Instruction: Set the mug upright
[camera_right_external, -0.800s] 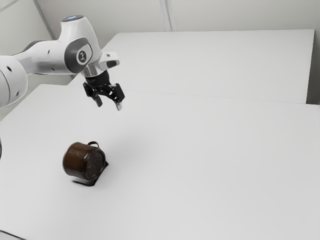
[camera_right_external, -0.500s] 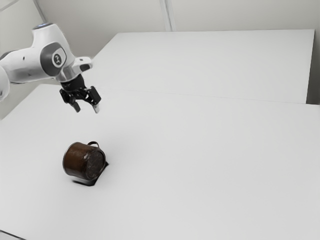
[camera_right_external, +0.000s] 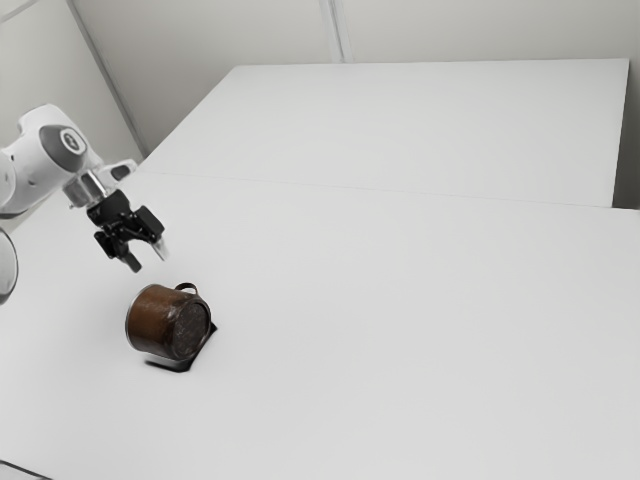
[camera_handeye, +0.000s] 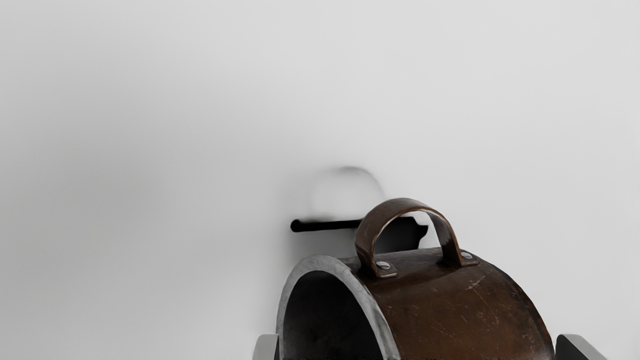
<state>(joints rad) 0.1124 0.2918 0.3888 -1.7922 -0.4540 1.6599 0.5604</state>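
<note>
One mug (camera_right_external: 165, 322), unmoved, on side on bench (camera_right_external: 400, 330). Mouth (camera_handeye: 325, 320) to exterior view's left, base (camera_right_external: 192, 330) to its right and toward camera; long axis roughly level. Handle (camera_handeye: 406, 204) on upper side. Pincer (camera_right_external: 148, 260) now lower, closer, above mug, spread, fingers apart.

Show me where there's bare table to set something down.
Widest: the white table on the exterior view's right of the tipped mug, back to the thin seam. Another patch lies between the mug and that view's lower edge. Crowded: around the mug, with the open jaws close above it.
</note>
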